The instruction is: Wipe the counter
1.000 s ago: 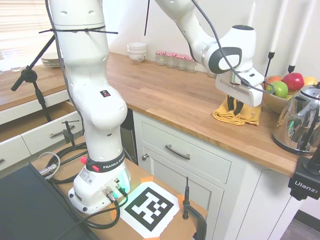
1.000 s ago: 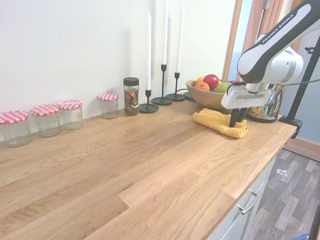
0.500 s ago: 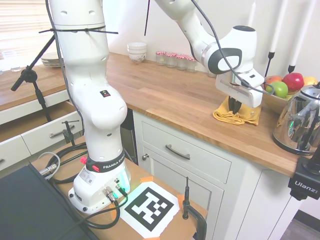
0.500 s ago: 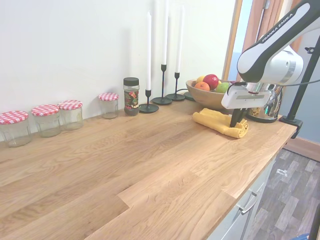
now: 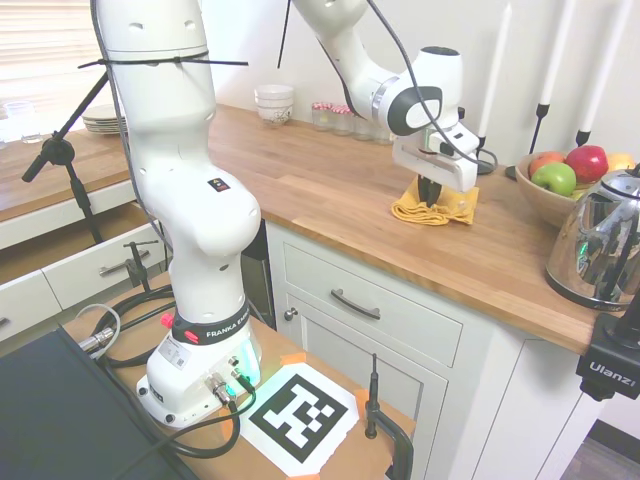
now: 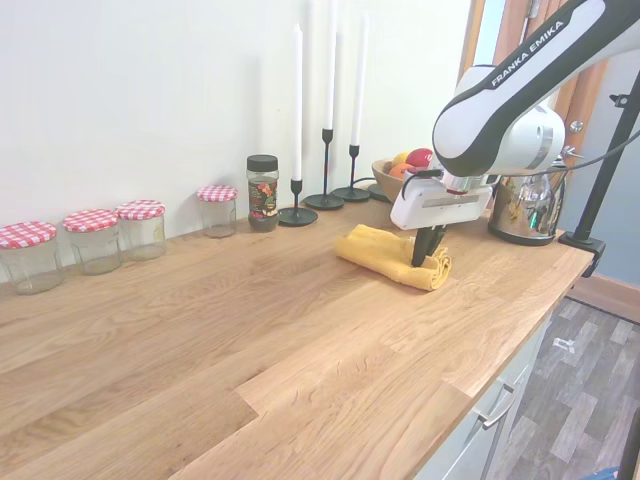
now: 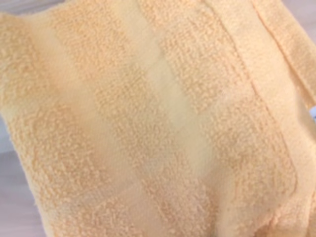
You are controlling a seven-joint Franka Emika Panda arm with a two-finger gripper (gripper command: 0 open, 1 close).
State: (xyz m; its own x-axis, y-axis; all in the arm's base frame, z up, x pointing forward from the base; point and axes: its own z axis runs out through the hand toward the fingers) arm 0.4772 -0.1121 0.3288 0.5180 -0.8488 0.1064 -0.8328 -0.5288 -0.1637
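The counter is a long warm-brown wooden top over white cabinets. A folded yellow cloth lies on it, midway between the wall and the front edge. My gripper points straight down into the cloth's near side, its dark fingers together and shut on the fabric. The wrist view is filled by the cloth's terry weave, with only a sliver of wood at the edge.
A fruit bowl and a steel kettle stand beyond the cloth. Along the wall are black candlesticks, a spice jar and red-checked jars. Stacked white bowls sit at the far end.
The gripper has slid along the counter away from the kettle and fruit bowl toward the jars, dragging the yellow cloth with it.
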